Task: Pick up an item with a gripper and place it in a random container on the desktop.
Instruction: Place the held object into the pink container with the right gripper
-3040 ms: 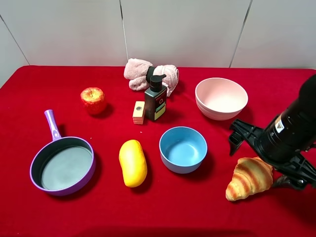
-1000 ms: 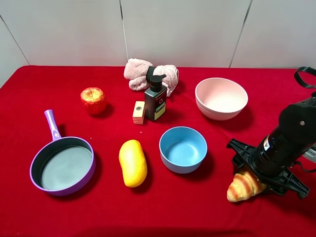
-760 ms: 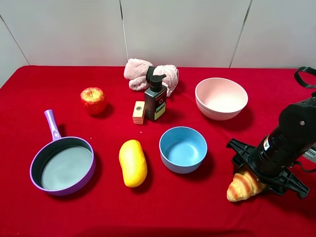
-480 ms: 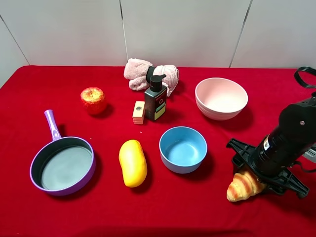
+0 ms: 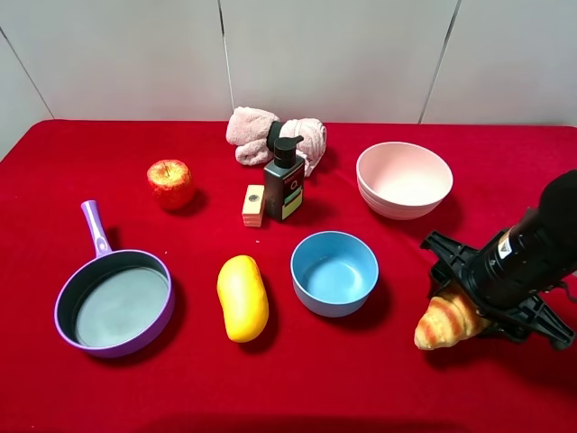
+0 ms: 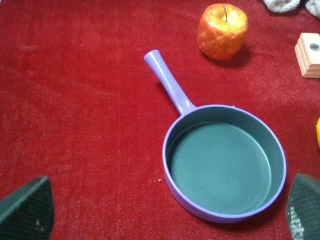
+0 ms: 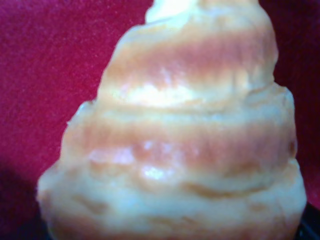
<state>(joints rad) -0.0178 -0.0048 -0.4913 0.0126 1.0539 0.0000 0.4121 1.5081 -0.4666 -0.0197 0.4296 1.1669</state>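
Grips croissant by its 2 o'clock end in right claw, at counter's 4 o'clock, near blue bowl. Runs long axis 8-to-2 o'clock, free tip pointing 8. Holds left claw spread wide facing purple pan.

We cannot see the right gripper's fingers: its black wrist hides them, along with the end of the croissant beneath it. From its own camera the croissant is a blur, cut off below (no fingers show). The left gripper's fingertips are clipped dark corners. Ahead and to its right, the mango, wooden block and towel are cropped.
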